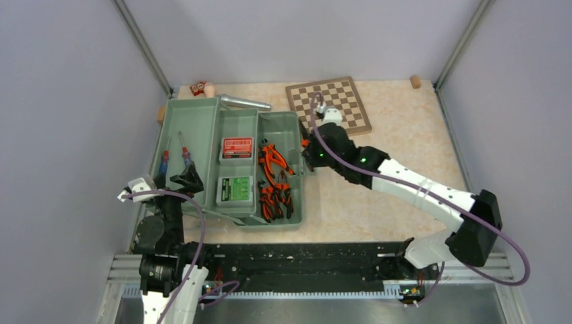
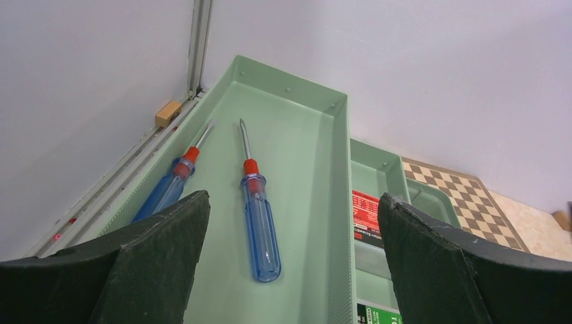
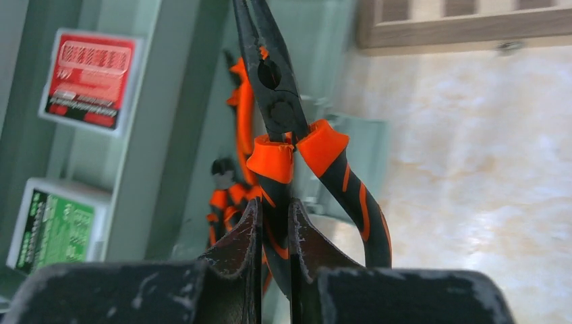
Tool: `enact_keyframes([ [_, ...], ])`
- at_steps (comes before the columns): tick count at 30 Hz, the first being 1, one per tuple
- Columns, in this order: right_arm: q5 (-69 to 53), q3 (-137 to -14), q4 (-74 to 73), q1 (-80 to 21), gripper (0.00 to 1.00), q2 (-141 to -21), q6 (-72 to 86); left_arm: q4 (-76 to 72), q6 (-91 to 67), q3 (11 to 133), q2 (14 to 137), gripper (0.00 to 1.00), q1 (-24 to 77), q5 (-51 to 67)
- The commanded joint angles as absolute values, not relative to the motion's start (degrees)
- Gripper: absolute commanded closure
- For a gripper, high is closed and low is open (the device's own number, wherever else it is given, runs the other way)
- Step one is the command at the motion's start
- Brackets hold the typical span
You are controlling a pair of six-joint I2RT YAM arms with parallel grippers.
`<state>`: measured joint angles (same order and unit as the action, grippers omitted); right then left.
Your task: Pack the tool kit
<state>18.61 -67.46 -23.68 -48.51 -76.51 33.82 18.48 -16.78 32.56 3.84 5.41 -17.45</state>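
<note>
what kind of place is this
Probably a robot test cell: plain grey walls box in a beige marbled tabletop, with a black mounting rail carrying the left arm and right arm.

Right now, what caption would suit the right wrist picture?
The right gripper shut on one handle of orange-and-black pliers, held near the green toolbox.

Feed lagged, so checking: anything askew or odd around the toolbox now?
The right gripper pinches the long-nose pliers by one handle only; the other handle splays free. The pliers inside the toolbox lie jumbled.
</note>
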Motion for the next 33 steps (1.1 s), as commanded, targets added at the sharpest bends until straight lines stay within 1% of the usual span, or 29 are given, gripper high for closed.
enact_keyframes([
  [1,21.0,-75.3,-19.3,-55.6,1.0,-83.4,38.7,17.3,-16.6,32.7,3.7,0.01,5.6,-17.7],
  [7,22.8,-79.4,-18.8,-61.3,1.0,-92.1,45.1,17.3,-16.6,32.6,3.3,0.01,5.6,-17.7],
  [13,21.6,-81.1,-17.7,-62.8,0.99,-98.8,49.4,17.2,-16.6,32.6,2.8,0.01,5.6,-17.5],
  [15,20.7,-81.8,-17.7,-62.8,0.94,-100.3,50.3,17.2,-16.6,32.7,2.6,0.01,5.6,-17.5],
  [19,19.7,-83.3,-18.4,-62.8,0.71,-101.8,50.0,17.2,-16.7,32.6,2.4,0.01,5.6,-17.5],
  [24,22.0,-84.3,-20.3,-62.8,0.54,-99.4,44.7,17.2,-16.7,32.6,2.3,0.01,5.6,-17.6],
  [28,28.0,-84.9,-24.4,-62.7,0.49,-96.0,39.7,17.3,-16.7,32.7,2.2,0.01,5.6,-17.5],
  [33,32.3,-80.9,-30.5,-61.7,0.49,-90.9,38.8,17.4,-16.7,32.7,2.4,0.01,5.6,-17.7],
])
